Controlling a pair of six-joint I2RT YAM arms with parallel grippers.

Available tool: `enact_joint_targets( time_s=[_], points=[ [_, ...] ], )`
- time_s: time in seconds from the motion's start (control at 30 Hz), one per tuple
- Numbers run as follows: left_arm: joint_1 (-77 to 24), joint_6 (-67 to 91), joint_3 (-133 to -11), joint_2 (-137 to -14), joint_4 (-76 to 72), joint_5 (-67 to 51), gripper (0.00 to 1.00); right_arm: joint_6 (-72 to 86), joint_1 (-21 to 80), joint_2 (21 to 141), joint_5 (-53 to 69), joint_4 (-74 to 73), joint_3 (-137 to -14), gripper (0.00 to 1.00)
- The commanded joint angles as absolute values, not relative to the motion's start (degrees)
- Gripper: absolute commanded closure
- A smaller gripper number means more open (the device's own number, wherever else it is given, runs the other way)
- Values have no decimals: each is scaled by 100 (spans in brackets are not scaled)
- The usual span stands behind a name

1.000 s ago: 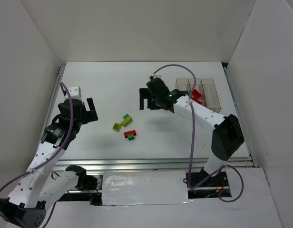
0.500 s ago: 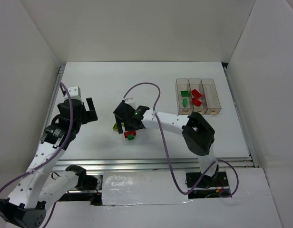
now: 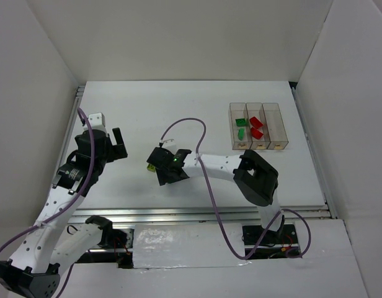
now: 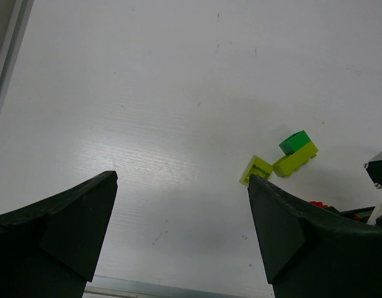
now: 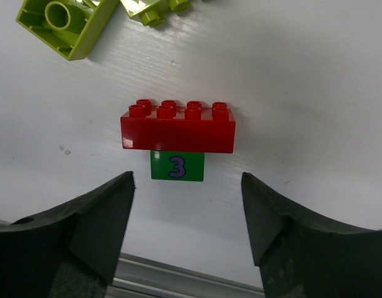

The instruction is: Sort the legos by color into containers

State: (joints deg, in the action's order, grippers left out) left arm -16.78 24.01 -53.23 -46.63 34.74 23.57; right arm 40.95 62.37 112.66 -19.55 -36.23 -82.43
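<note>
Right pincer (image 5: 186, 181) low over the table (image 3: 147, 105), jaws closing but still standing apart on either side of a red brick (image 5: 177, 127) — neither touches it. A green brick (image 5: 177, 166) marked 3 sits against the red one; an upturned yellow-green brick (image 5: 67, 22) lies just beyond. Left pincer (image 4: 182, 183) hangs wide open, grasping nothing. Well apart, three joined bins (image 3: 271, 127) — green pieces (image 3: 240, 122) in one end bin, red pieces (image 3: 256, 123) in the middle one.
</note>
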Motion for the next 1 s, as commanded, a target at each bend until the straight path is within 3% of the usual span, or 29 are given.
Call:
enact_joint_targets(
  time_s=[0.0,0.63,0.8,0.87,0.97],
  points=[
    [-1652,2329,-5344,-4597,3331,2276,1,3991,6249,11311,-2030,-3323,-8288,26],
    [-1652,2294,-5335,-4649,3305,2162,0,3709,6249,11759,-2197,-2742,-8209,44],
    [-1652,2294,-5344,-4650,3305,2162,1,3726,6249,11786,-2162,-2672,-8139,57],
    [-1652,2294,-5344,-4658,3305,2162,1,3735,6240,11725,-2162,-2602,-8025,69],
    [-1652,2303,-5335,-4667,3313,2127,0,3718,6249,11532,-2206,-2540,-7867,74]
  ],
)
